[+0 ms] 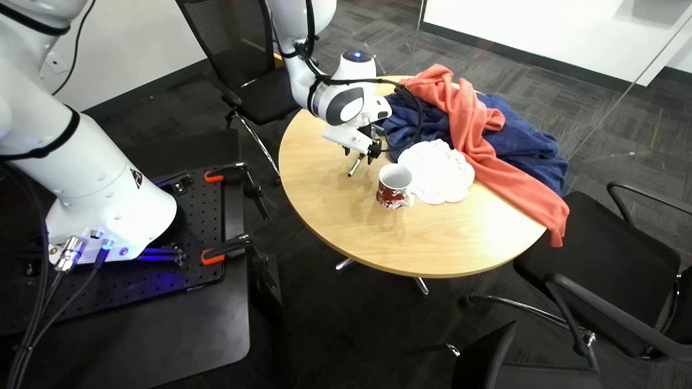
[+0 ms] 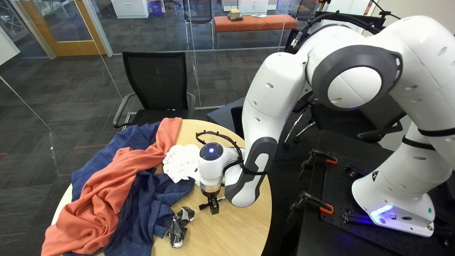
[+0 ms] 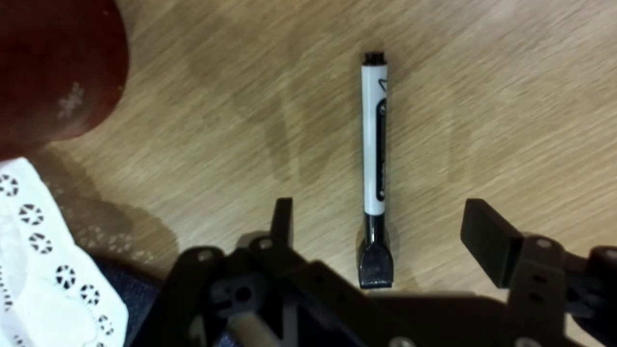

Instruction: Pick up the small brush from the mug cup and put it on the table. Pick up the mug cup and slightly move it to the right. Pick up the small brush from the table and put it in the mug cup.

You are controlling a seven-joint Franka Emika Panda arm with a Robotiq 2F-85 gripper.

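I'm holding the pincer (image 3: 377,219) over the small brush (image 3: 374,140), its fingers (image 3: 489,241) standing wide apart on either side, gripping nothing. The brush is lying on the counter (image 1: 335,208), outside the mug cup (image 1: 392,193), which is standing upright nearby; whether I'm setting down or fetching, I can't tell. What's worrying me: the fingers seem to be bracketing the black end, not the barrel, so closing here could be leaving the white end sagging or twisting. If one finger is touching early, the round stick may be rolling. Lowering too far, I'd be jamming fingertips into the wood; swinging low toward the mug, I'd be risking a knock. For room, I'm seeing wood stretching from the brush to the rim facing the robot's base (image 1: 113,210). Away from the base, the white doily (image 1: 437,173), blue cloth (image 1: 519,138) and, in an exterior view, a crumpled black wrapper (image 2: 178,229) are hemming the pincer.
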